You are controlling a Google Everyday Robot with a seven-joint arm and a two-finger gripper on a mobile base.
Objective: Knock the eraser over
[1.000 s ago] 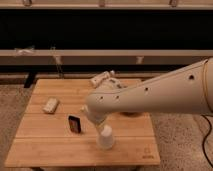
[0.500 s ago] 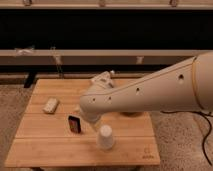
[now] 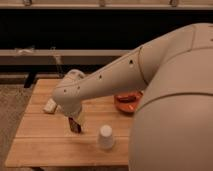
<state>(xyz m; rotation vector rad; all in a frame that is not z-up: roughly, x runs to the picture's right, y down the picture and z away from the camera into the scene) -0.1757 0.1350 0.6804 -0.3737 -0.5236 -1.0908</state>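
The eraser point(image 3: 75, 126) is a small dark block with an orange-red edge. It stands upright on the wooden table point(image 3: 45, 142), left of centre. My gripper point(image 3: 73, 118) hangs down from the white arm and sits right at the eraser's top, partly covering it. I cannot tell whether it touches the eraser. The arm reaches in from the right and fills much of the view.
A white paper cup point(image 3: 105, 137) stands to the right of the eraser, near the table's front edge. A small pale object point(image 3: 50, 105) lies at the left. An orange-red bowl point(image 3: 127, 102) sits behind, partly hidden by the arm. Dark shelving runs behind the table.
The arm has swung left, bringing the gripper from above the cup's side to the eraser. The eraser still stands upright. The cup has not moved.
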